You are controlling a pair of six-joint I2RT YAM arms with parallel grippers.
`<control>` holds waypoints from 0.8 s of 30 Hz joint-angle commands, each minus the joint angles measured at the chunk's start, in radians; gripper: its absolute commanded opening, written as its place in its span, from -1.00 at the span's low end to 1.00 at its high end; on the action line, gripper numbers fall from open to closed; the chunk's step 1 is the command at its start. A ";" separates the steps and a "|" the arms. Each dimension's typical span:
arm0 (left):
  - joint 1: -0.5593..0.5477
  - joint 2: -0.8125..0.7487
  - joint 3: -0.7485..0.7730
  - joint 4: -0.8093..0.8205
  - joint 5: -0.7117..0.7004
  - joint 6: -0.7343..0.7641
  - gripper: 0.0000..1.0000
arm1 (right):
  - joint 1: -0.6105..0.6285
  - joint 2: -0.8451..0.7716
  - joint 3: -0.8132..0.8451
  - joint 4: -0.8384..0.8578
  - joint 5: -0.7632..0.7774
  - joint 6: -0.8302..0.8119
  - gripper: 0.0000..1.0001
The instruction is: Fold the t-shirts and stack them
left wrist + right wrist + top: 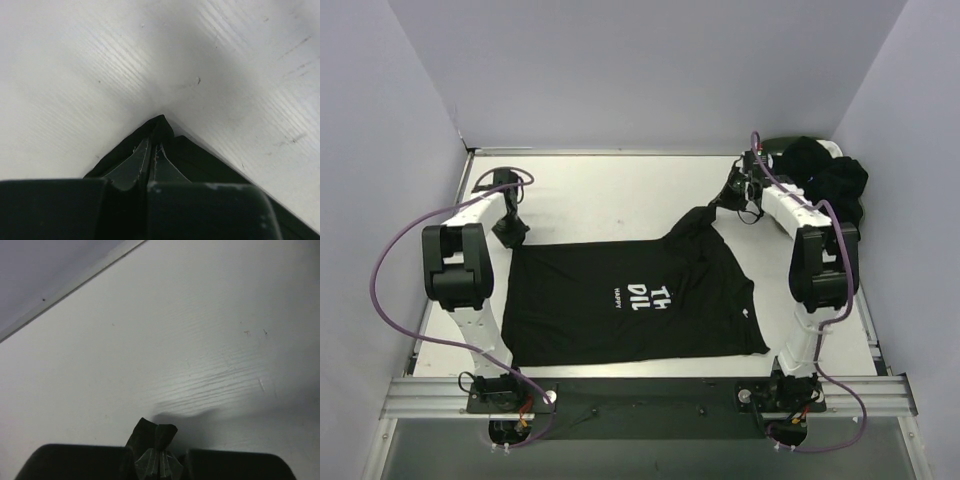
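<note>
A black t-shirt (630, 300) with white lettering lies spread flat on the white table (600, 190). My left gripper (510, 235) is down at its far left corner. In the left wrist view that gripper (151, 145) is shut on a point of black cloth (161, 126). My right gripper (713, 208) holds the shirt's far right corner, which rises in a peak off the table. In the right wrist view this gripper (159, 459) is shut on a small fold of black cloth (149, 432) above the bare table.
A heap of more black garments (825, 175) sits at the back right, over a dark basket (788, 140) beside the right wall. Walls close in the table at the left, back and right. The arm bases stand on the rail at the near edge.
</note>
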 commanded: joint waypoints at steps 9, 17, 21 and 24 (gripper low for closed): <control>0.004 -0.322 -0.124 0.049 0.076 0.009 -1.00 | -0.004 -0.353 -0.204 -0.019 0.113 -0.035 -1.00; 0.018 -0.443 -0.232 0.030 0.063 0.027 -1.00 | -0.073 -0.637 -0.391 -0.069 0.145 -0.026 -1.00; 0.034 -0.552 -0.313 0.039 0.110 0.033 -1.00 | -0.095 -0.761 -0.468 -0.125 0.143 -0.020 -1.00; 0.042 -0.639 -0.385 0.040 0.138 0.049 -1.00 | -0.093 -0.864 -0.534 -0.164 0.157 -0.018 -1.00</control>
